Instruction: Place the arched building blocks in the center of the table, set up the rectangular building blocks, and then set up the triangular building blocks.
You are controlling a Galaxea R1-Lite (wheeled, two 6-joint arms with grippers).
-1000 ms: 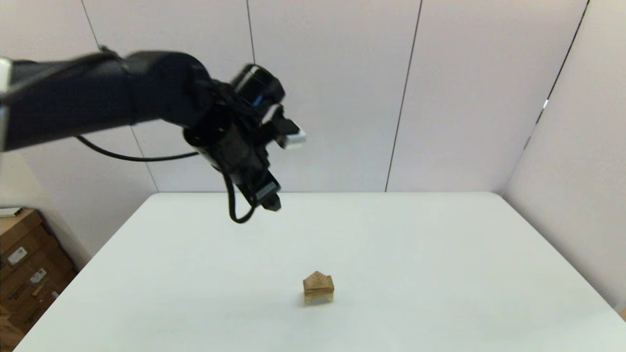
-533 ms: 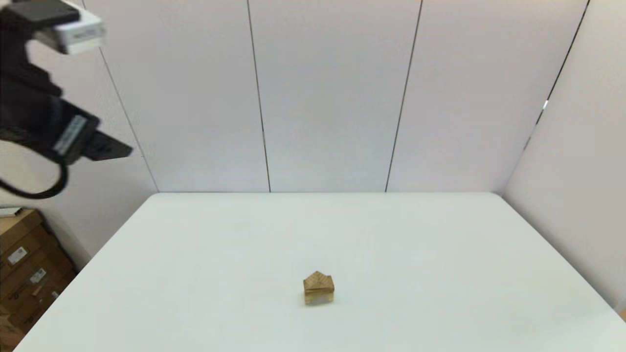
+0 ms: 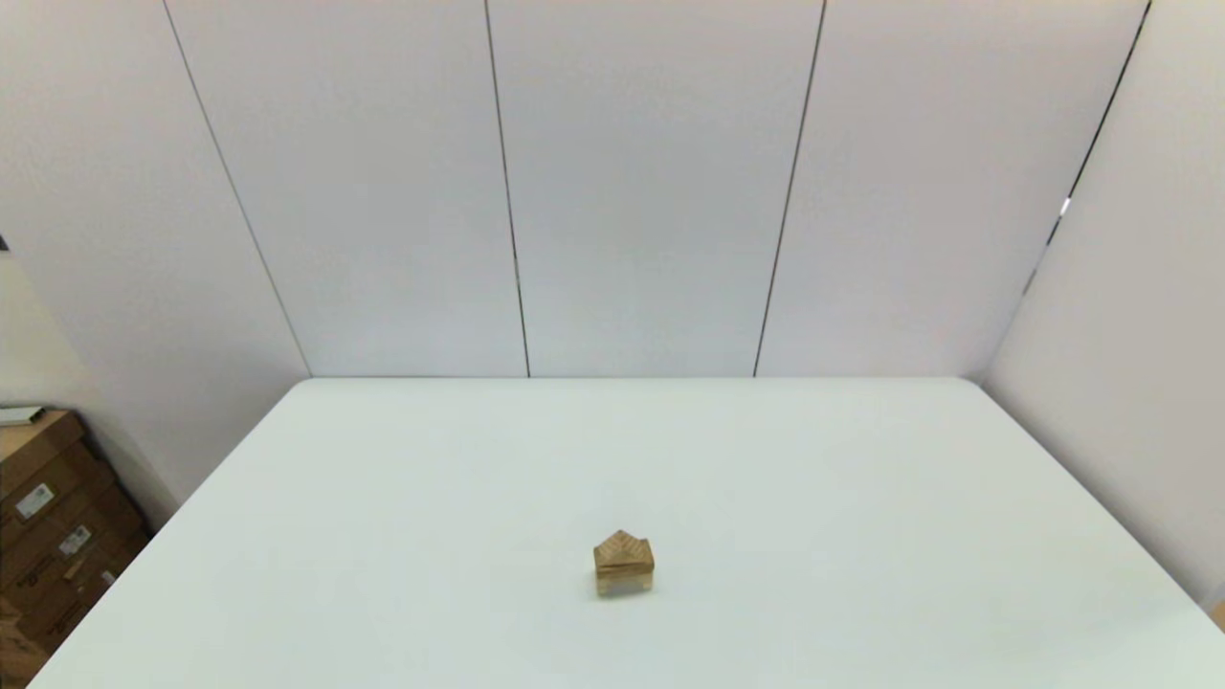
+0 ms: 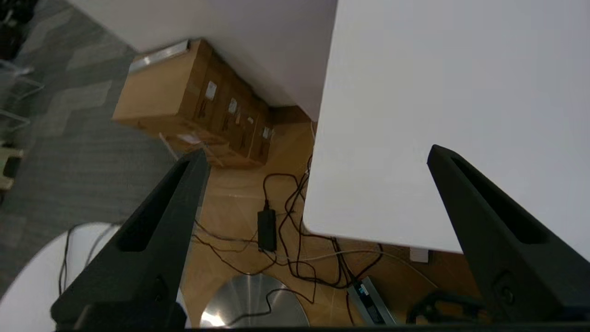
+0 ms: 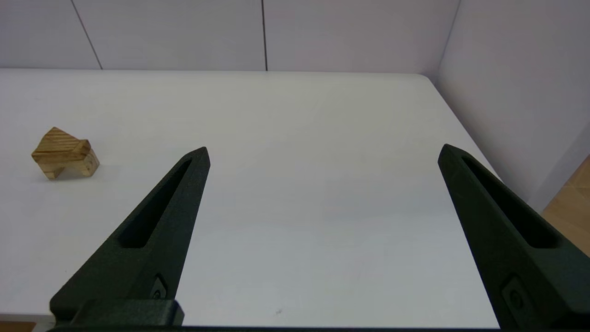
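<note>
Left gripper (image 4: pixel 313 154) now withdrawn from head view, fingers wide and empty beyond table (image 3: pixel 861 459) edge; right gripper (image 5: pixel 322 154) parked wide, empty; blocks stacked near table centre, triangular block (image 3: pixel 622 550) on top, so build judged complete

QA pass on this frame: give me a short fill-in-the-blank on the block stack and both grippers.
1. The triangular block sits at the ___ of the wooden stack on the table.
2. The left gripper hangs over the table's edge with its fingers ___.
3. The right gripper holds ___.
4. In the head view, ___ arms are visible.

Missing words: top; open; nothing; no
</note>
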